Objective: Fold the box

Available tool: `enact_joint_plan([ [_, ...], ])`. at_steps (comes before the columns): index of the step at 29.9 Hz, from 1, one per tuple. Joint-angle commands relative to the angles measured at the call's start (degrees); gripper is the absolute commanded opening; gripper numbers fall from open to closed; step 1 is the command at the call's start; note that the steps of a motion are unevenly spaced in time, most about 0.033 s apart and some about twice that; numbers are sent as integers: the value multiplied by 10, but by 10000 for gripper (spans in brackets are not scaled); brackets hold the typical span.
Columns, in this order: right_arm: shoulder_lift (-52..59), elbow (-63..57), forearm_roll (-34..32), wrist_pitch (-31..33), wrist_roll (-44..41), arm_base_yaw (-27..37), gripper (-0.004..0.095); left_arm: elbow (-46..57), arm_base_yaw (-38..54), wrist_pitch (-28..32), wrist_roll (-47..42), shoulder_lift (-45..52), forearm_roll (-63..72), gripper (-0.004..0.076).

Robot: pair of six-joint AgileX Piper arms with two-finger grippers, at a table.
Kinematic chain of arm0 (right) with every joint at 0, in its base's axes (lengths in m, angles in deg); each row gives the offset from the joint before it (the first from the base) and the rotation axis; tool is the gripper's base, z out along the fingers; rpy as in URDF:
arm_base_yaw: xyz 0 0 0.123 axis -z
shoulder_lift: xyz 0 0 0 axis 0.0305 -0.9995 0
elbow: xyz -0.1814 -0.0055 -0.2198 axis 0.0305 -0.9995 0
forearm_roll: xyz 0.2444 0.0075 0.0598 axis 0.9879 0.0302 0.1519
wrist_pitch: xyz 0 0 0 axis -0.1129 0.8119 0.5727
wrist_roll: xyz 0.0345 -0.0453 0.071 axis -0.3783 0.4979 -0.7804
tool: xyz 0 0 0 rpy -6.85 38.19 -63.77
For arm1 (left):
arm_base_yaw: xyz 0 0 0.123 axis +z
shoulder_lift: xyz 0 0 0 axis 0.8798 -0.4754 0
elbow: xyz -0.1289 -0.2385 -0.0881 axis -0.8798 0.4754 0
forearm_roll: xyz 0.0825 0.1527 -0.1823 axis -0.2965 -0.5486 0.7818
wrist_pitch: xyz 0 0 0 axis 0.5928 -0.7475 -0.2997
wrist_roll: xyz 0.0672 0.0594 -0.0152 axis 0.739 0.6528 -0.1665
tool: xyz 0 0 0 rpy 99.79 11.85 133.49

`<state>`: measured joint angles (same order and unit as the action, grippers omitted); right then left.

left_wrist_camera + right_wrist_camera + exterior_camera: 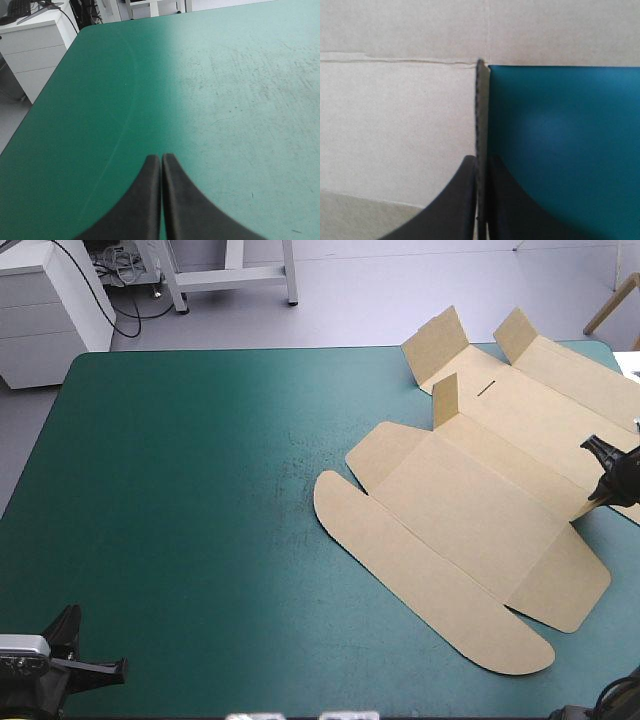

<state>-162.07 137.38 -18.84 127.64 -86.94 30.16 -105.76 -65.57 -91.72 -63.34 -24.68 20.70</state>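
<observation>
Nearest to us, the right pincer [481, 161] is clenched on a thin edge of the box [395, 115]. The board stands on edge between the black fingers, with brown sheet to one side and the bare teal-green cover [560, 140] to the other. Seen from above, the box is a flat cut sheet spread over the right half of the desk [200, 490], reaching the far right corner, and only a few small flaps [446, 396] at its far end stand upright. The left pincer [161, 159] is closed on nothing at the near left corner, well apart from the board, so we judge that nothing pins the sheet down. If the right arm lifts or pushes, the whole sheet may slide on the cover instead of bending at its crease, perhaps toward the right edge of the desk. The grasp is narrow, so the board could also slip out or buckle away from the scored line, and a careless sweep could flatten the upright flaps. The cover looks smooth but worn, with pale scuffs and fine scratches near its middle and a faint curved mark toward the left. Beyond the far edge we see grey floor [380, 290], a white cabinet [50, 295] off the far left corner and white frame legs [235, 275].
</observation>
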Motion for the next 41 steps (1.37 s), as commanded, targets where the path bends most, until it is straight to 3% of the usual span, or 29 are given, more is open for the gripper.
enact_joint_plan([
  [1, 24, 17, 8, 9, 20, 3, 1, -11, -1, 43, -3, 7, 0, -10],
  [6, 24, 20, 10, -7, 94, -32, 1, -11, -1, 43, -3, 7, 0, -10],
  [9, 20, 35, -21, -41, 129, -84, 1, -11, -1, 43, -3, 7, 0, -10],
  [13, 0, 80, -82, -23, 180, -179, 1, -11, -1, 43, -3, 7, 0, -10],
  [20, -49, 177, -106, -16, 371, -342, 0, -11, -1, 43, -3, 7, 0, -10],
  [27, -93, 257, -118, -19, 559, -460, -20, -11, -1, 43, -3, 7, 0, -10],
  [35, -117, 279, -117, -41, 808, -556, -20, -11, -1, 43, -3, 7, 0, -10],
  [41, -128, 281, -115, -64, 871, -588, -20, -11, -1, 43, -3, 7, 0, -10],
])
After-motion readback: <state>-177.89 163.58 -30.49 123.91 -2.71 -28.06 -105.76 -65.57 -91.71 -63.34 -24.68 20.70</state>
